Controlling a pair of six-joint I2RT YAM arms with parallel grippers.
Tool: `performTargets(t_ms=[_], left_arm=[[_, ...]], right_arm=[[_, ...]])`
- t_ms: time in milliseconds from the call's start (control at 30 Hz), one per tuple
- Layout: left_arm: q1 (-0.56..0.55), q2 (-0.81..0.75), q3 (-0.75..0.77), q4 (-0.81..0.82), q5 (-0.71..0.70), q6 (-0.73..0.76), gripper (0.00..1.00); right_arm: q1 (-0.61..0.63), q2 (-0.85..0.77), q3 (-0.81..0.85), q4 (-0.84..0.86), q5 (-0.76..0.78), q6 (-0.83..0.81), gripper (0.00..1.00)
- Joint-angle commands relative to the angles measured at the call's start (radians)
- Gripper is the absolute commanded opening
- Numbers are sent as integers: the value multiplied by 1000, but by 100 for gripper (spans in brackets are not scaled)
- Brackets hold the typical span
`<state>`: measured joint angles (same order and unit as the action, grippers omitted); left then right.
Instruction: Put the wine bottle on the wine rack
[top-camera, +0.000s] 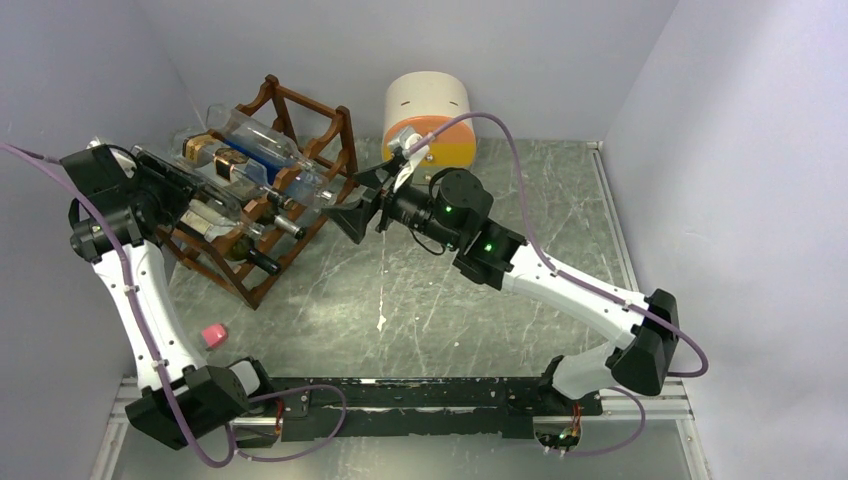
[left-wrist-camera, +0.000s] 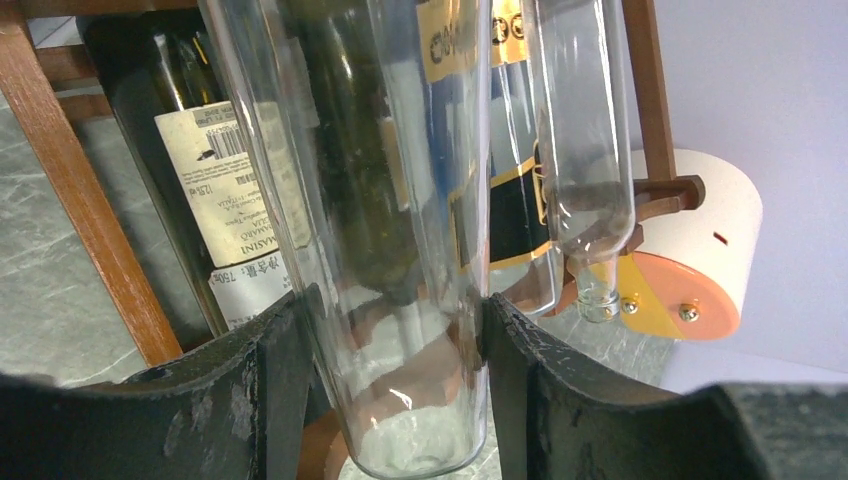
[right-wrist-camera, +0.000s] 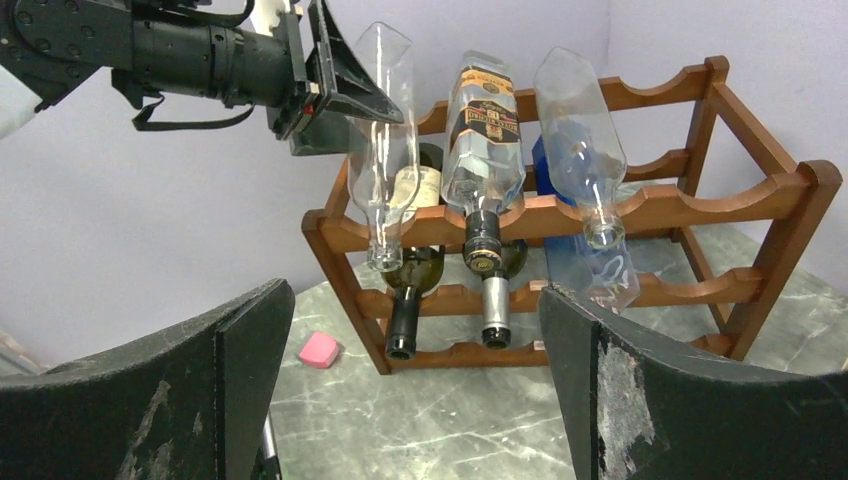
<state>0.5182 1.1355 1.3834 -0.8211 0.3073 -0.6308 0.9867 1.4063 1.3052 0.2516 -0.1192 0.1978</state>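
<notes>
The reddish-brown wooden wine rack stands at the back left and fills the right wrist view. My left gripper is shut on the base end of a clear empty wine bottle. The bottle tilts neck-down, with its neck over the top front rail at the rack's near end slot. The black fingers press both of its sides. My right gripper is open and empty, hovering in front of the rack and facing it.
The rack holds a clear bottle with a black-and-gold label, a clear empty bottle with a blue one beneath it and dark bottles below. A cream-and-orange rounded box stands behind. A small pink block lies on the table by the left arm.
</notes>
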Motion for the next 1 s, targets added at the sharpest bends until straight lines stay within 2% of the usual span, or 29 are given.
performTargets(t_ms=[0, 200, 433, 567, 800, 967], left_arm=[[17, -8, 16, 45, -13, 16, 7], [24, 9, -43, 80, -46, 9, 8], [28, 16, -110, 154, 3, -26, 9], [29, 19, -112, 156, -27, -38, 11], [30, 7, -217, 223, -47, -87, 12], [30, -25, -268, 237, -129, -116, 14]], right_arm=[[-4, -34, -24, 34, 10, 6, 97], [-3, -54, -53, 28, 7, 5, 96], [-4, -74, -67, 6, 19, -7, 96], [-3, -84, -65, -7, 1, 4, 96], [-3, -99, -50, -55, 3, 17, 96], [-4, -89, -34, -63, 1, 36, 96]])
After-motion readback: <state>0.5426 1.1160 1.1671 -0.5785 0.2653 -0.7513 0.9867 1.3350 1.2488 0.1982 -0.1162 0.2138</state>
